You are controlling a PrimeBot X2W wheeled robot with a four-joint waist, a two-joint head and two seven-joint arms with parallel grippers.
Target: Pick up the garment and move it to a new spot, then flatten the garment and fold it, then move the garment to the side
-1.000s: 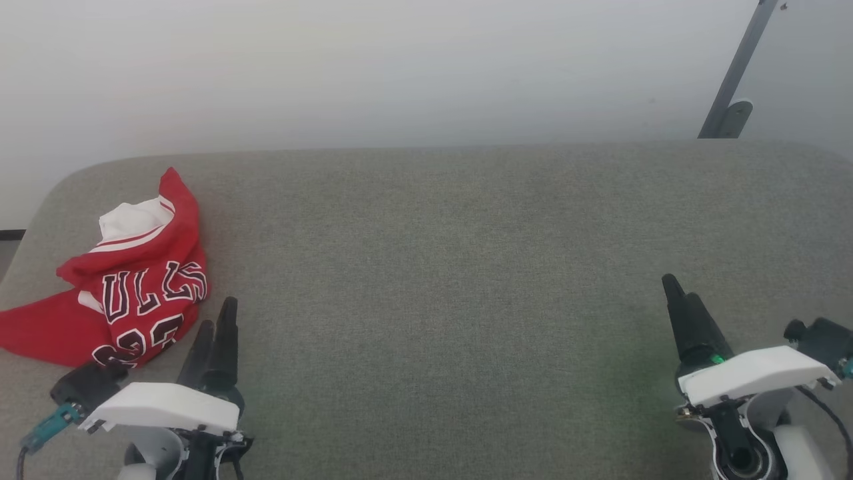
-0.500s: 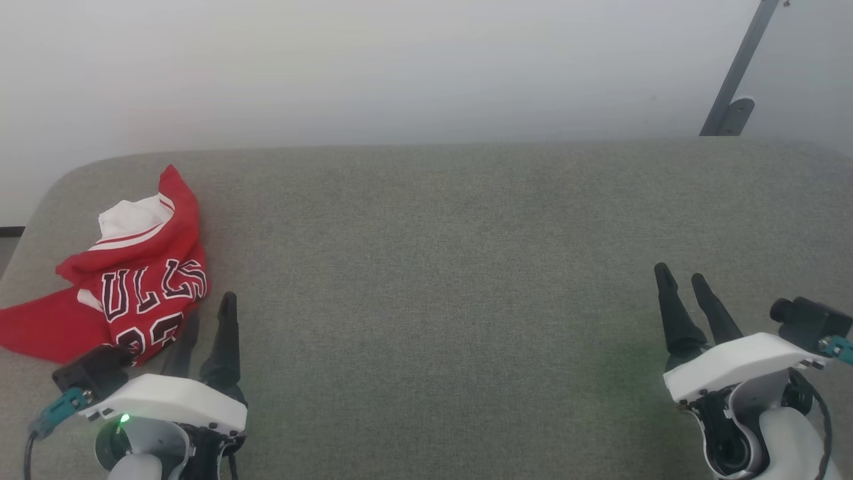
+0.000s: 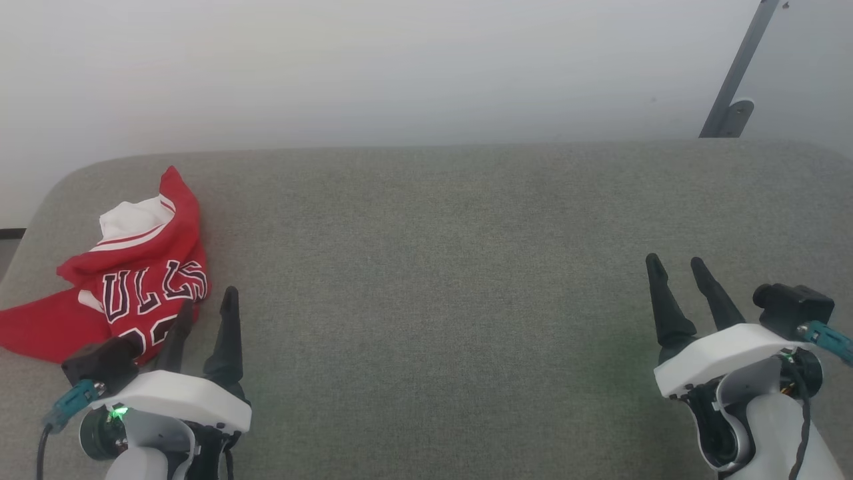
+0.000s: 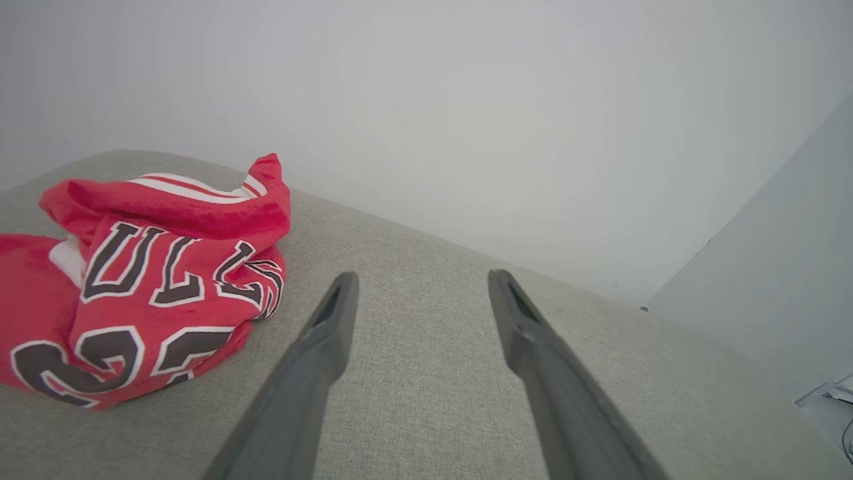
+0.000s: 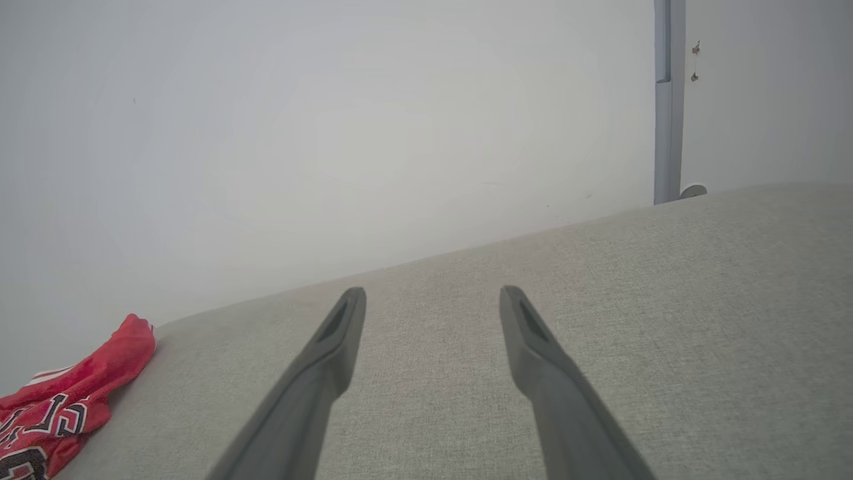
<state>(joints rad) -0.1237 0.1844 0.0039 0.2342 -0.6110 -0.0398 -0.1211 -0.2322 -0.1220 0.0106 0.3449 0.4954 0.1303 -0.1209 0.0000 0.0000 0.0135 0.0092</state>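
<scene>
The garment (image 3: 133,280) lies crumpled at the far left of the grey padded table (image 3: 433,267), red with a white sleeve and dark lettering on top. My left gripper (image 3: 208,298) is open just right of its near edge, one finger over the red cloth in the head view. In the left wrist view the garment (image 4: 146,280) sits left of my open left gripper (image 4: 420,280), and nothing lies between the fingers. My right gripper (image 3: 672,262) hangs open over bare table at the right. The right wrist view shows that gripper (image 5: 433,293) open and the garment (image 5: 60,407) far to the left.
A pale wall rises behind the table's far edge. A grey metal post (image 3: 736,73) with a round foot stands behind the back right corner. The table's left corner (image 3: 40,213) is rounded, close to the garment.
Both wrists have rolled so each gripper's two fingers now show side by side, spread apart. The right gripper has shifted slightly left and forward. The garment has not moved.
</scene>
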